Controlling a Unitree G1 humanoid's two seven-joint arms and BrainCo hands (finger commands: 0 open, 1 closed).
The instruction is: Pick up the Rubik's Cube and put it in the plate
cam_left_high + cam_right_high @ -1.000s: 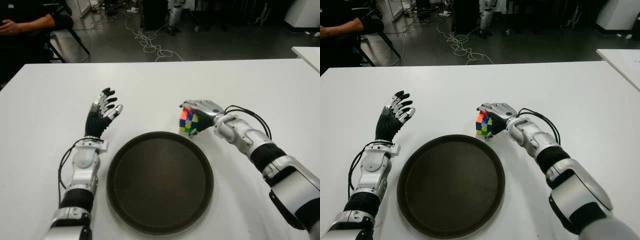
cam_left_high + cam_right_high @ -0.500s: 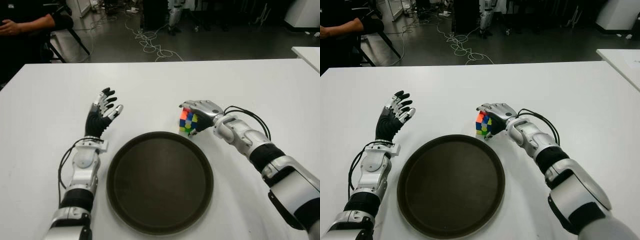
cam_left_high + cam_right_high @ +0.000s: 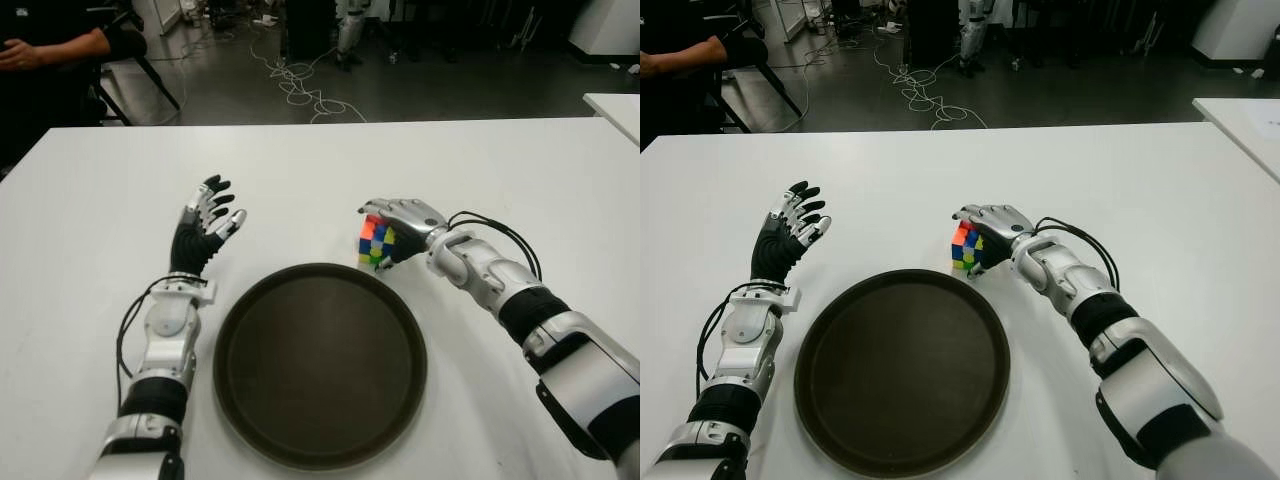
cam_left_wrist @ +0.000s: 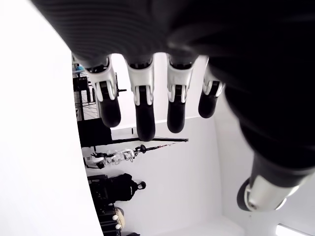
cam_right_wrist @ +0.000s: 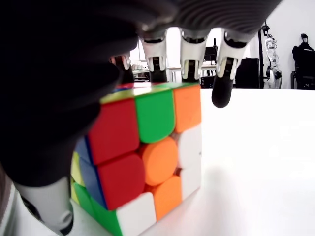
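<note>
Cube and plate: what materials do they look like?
Rubik's Cube: looks like glossy hard plastic, with rounded coloured tiles showing soft highlights; the right hand is around it. Plate: dark brown with a raised rim and dull sheen, probably plastic or coated metal; can't tell which.

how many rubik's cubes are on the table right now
1. The Rubik's Cube sits on the white table just beyond the far right rim of the plate, with the right hand wrapped around it. The left hand is open, left of the plate.
</note>
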